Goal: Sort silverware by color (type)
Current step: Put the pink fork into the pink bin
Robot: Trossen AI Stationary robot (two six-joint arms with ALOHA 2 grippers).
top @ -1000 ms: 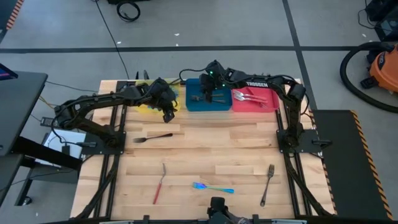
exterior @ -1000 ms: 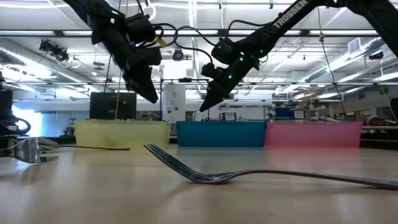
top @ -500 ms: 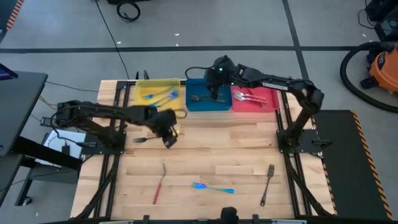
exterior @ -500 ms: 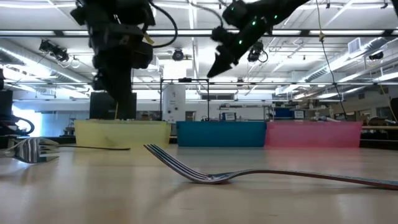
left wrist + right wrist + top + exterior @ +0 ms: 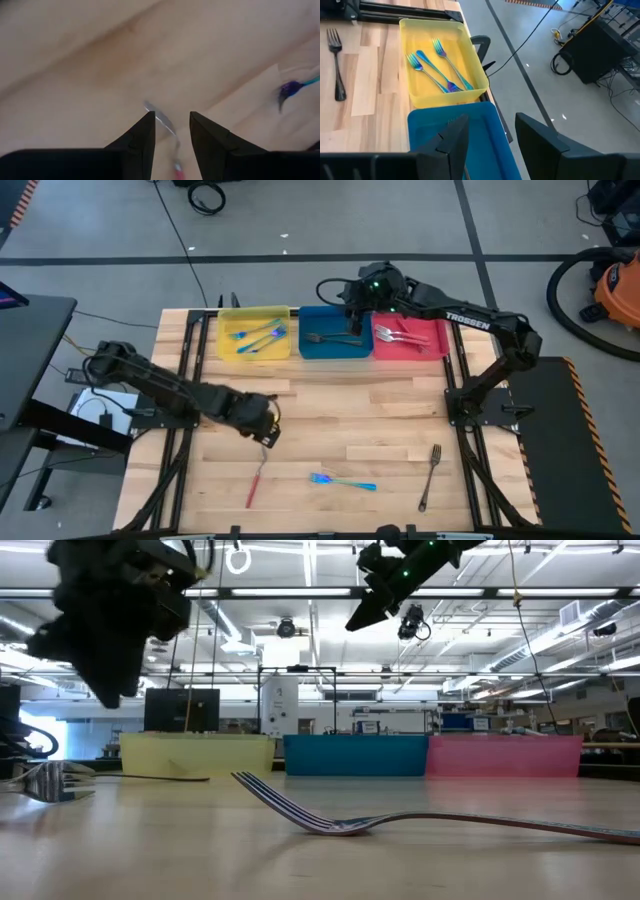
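My left gripper [image 5: 263, 434] hangs open over the table's left middle, just above the tine end of a red-handled fork [image 5: 255, 474]; in the left wrist view the fork's metal neck [image 5: 163, 118] shows between my fingertips, untouched. A blue-handled utensil [image 5: 342, 480] and a dark fork [image 5: 430, 475] lie flat near the front edge. Another dark fork [image 5: 335, 64] lies before the yellow tray. My right gripper [image 5: 352, 302] is open and empty, high over the blue tray's far side.
Along the far edge stand three trays: a yellow tray [image 5: 228, 340] with blue forks, a blue tray [image 5: 335, 356] with a dark fork, and a red tray [image 5: 437, 340] with silver forks. Bare wood lies between the trays and the loose pieces.
My left gripper has swung from the yellow tray toward the table's near edge, rolling its wrist, and now hangs over the red-handled fork. My right gripper has risen out of the blue tray and drawn toward the far edge. Both stayed open.
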